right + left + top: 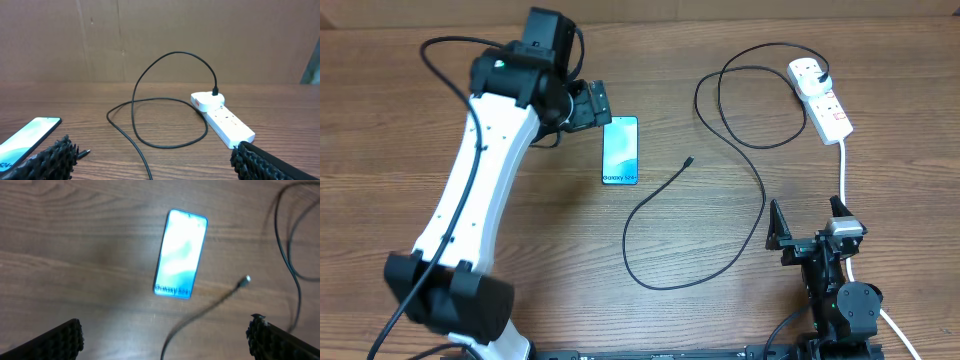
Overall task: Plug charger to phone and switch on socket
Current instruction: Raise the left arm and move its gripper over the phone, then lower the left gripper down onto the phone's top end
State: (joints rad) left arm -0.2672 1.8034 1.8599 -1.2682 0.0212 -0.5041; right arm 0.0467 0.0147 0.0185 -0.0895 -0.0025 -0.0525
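Observation:
The phone (620, 150) lies flat on the wooden table with its cyan screen lit; it also shows in the left wrist view (180, 252) and the right wrist view (27, 136). The charger (626, 240) is a thin black cable in loose loops, with its connector tip (689, 161) free on the table right of the phone. Its plug (216, 91) sits in the far outlet of the white socket (823, 100). My left gripper (598, 103) hovers open just beyond the phone's far left corner. At the near right my right gripper (808, 222) stands open and empty.
The socket's white cord (844, 170) runs down the right side, past my right gripper. A brown cardboard wall (160, 35) closes the far side of the table. The left arm (480, 190) stretches across the left half.

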